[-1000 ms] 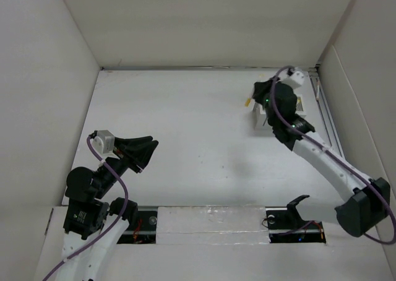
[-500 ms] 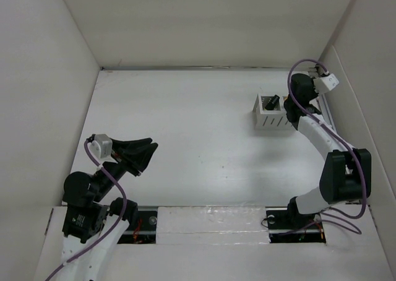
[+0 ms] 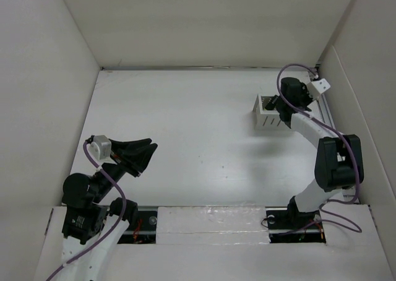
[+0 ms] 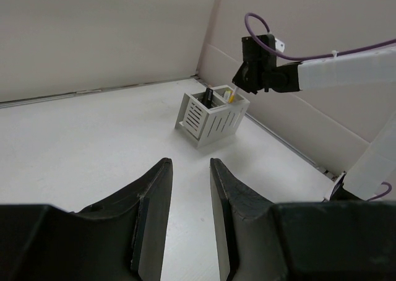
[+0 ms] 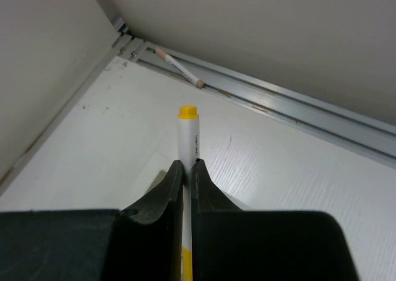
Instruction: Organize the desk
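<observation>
The desk (image 3: 185, 126) is a white tabletop. My right gripper (image 5: 187, 164) is shut on a white marker with a yellow cap (image 5: 188, 138), whose cap end sticks out past the fingertips. In the top view this gripper (image 3: 286, 104) hangs at the right side of a white slotted pen holder (image 3: 269, 117). In the left wrist view the holder (image 4: 210, 117) has a dark item (image 4: 209, 95) standing in it, and the marker's yellow tip (image 4: 230, 95) shows just at its rim. My left gripper (image 4: 190, 162) is open and empty at the near left (image 3: 145, 154).
A white marker with tan ends lies in the metal rail (image 5: 297, 104) along the desk's right edge (image 3: 326, 117). Tall white wall panels (image 3: 43, 77) close in the left, back and right sides.
The right arm swung from over the holder out to the right wall, then back to the holder's right side, with its wrist turned. The left arm barely moved.
</observation>
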